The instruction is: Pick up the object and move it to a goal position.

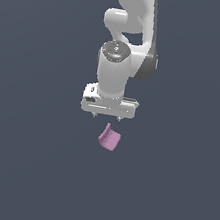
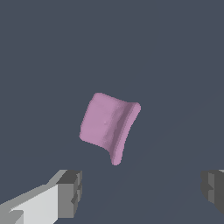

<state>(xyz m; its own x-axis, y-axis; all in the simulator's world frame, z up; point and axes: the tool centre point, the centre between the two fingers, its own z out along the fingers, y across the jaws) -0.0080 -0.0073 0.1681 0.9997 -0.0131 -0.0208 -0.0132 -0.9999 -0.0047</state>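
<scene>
One pink-lilac block [image 1: 109,138] with raised lip on dark surface, just below white gripper [image 1: 107,116]; fingers [image 2: 70,192] spread wide, nothing held.

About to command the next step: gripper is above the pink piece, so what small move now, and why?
Probably ease straight down, after a slight shift to centre. The gripper is open, its fingers spread wider than the pink-lilac block, which lies ahead of the fingertips rather than between them, untouched. In the exterior view the block sits just below the hand.
</scene>
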